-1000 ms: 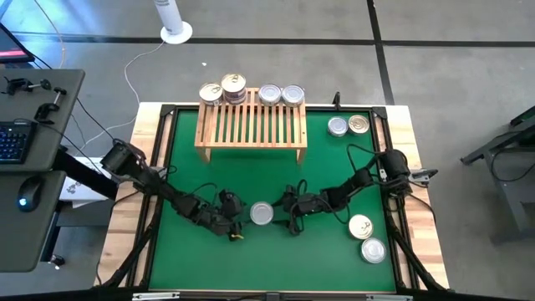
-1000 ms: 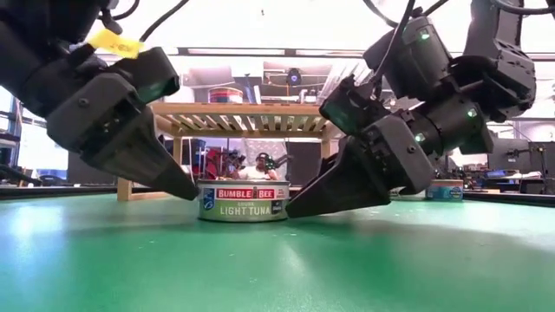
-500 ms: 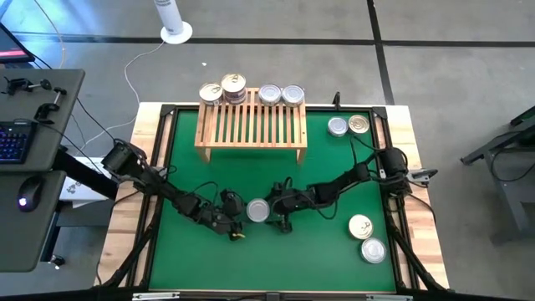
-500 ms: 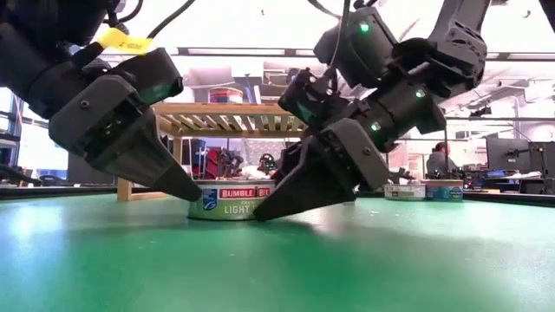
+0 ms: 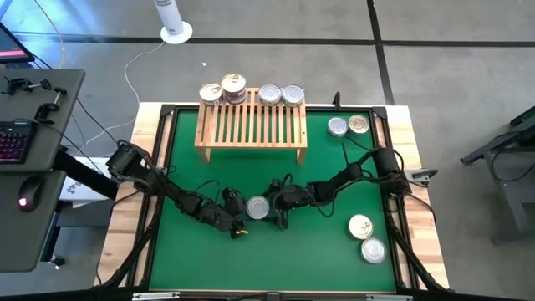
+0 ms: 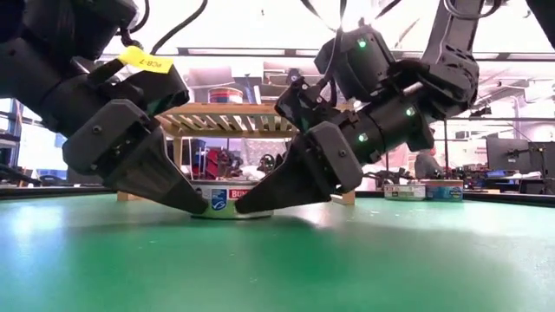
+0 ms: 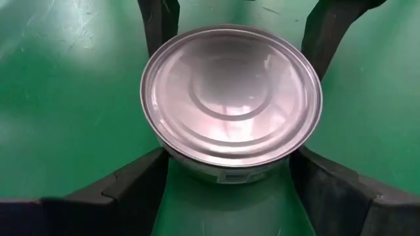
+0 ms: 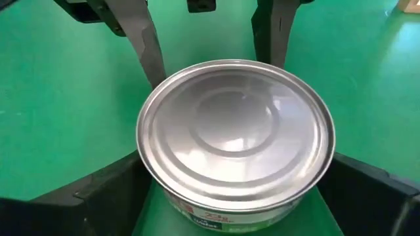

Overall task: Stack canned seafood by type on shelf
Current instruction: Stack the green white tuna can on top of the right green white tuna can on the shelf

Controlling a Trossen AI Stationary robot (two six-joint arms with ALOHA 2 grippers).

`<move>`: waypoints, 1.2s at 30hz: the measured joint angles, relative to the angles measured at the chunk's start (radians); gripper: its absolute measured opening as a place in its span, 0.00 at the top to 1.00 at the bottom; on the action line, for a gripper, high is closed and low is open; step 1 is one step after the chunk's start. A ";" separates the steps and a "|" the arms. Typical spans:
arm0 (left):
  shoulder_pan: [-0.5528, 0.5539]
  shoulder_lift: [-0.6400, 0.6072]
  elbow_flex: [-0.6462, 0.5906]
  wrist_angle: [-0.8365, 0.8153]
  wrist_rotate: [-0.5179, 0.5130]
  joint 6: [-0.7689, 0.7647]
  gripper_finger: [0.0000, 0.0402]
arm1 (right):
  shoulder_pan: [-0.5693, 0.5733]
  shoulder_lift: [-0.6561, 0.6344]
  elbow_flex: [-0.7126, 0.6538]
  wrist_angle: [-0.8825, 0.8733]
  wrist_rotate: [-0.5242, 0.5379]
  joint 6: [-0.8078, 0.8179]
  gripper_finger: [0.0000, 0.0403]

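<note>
the tin (image 5: 257, 208) sits on the mat in front of the shelf (image 5: 250, 127), straddled from both sides: left gripper (image 5: 237, 207) and right gripper (image 5: 269, 206) equally near, both spread, neither pinching. five tins on the shelf, four others right of it, ten in all.

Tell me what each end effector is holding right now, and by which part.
Both straddle the silver tin mid-mat, fingers beside its side wall. The left end effector sits close against the wall; grip unconfirmed. The right end effector is open, holding nothing.
</note>
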 joint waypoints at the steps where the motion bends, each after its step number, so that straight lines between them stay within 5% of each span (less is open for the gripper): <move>1: 0.000 0.000 0.000 0.000 0.000 0.000 0.26 | 0.000 0.003 0.000 0.009 0.001 -0.003 0.01; 20: -0.039 -0.033 0.004 -0.085 -0.008 -0.073 0.26 | 0.010 0.070 -0.028 0.170 0.023 0.050 0.12; 36: -0.090 -0.069 0.004 -0.221 -0.023 -0.168 0.26 | 0.087 -0.028 -0.088 0.053 0.135 0.064 0.15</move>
